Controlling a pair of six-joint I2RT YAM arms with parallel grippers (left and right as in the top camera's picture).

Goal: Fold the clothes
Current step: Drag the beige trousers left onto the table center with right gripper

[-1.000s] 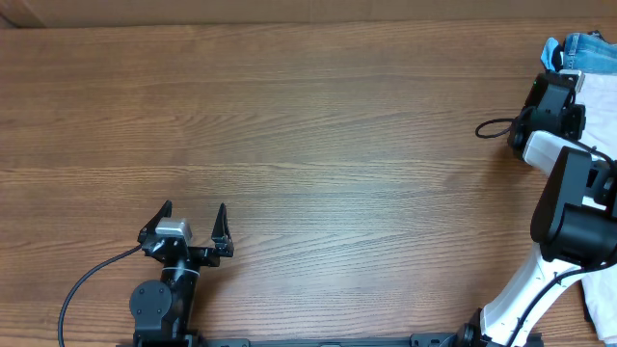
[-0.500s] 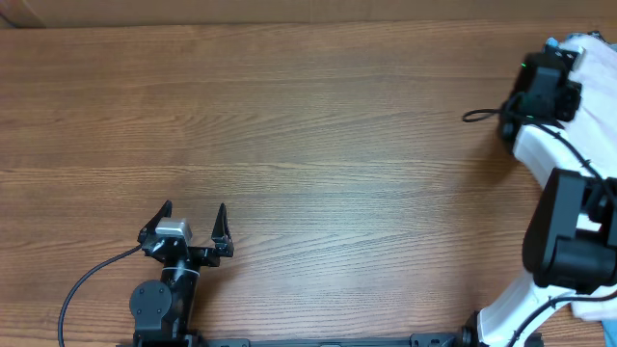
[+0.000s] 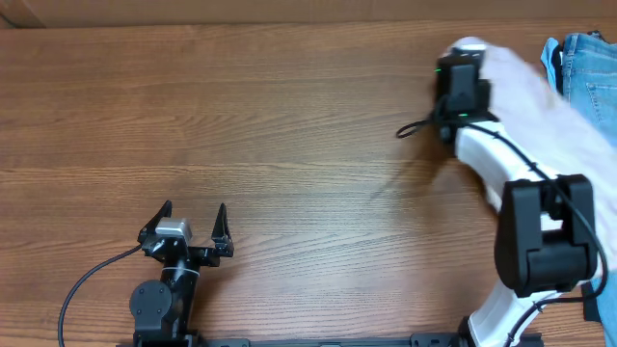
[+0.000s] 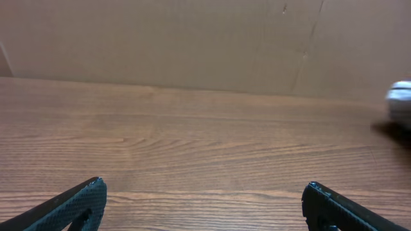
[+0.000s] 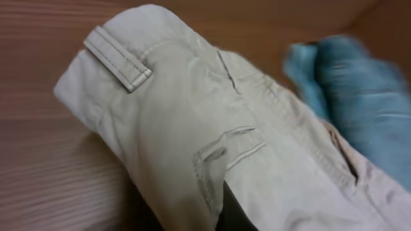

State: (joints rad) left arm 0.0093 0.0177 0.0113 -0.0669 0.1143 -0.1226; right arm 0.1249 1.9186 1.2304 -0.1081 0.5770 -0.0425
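Note:
The light beige shorts point(image 3: 540, 92) trail in a blurred streak from the table's far right edge toward the middle. They fill the right wrist view point(image 5: 192, 128), with waistband, belt loops and seams showing. My right gripper point(image 3: 466, 60) is shut on the waistband end of the shorts; only one dark finger point(image 5: 231, 212) shows under the cloth. My left gripper point(image 3: 188, 226) is open and empty near the table's front left, far from the shorts. Its two fingertips show wide apart in the left wrist view point(image 4: 202, 199).
Blue denim jeans point(image 3: 586, 58) lie at the far right corner, beside the shorts, and show in the right wrist view point(image 5: 359, 90). The wooden table point(image 3: 241, 116) stretches left of the shorts. A cardboard wall point(image 4: 192, 38) stands behind the table.
My right arm has swung left from the table's right edge, dragging the beige shorts with it and uncovering the jeans. The left arm has not moved.

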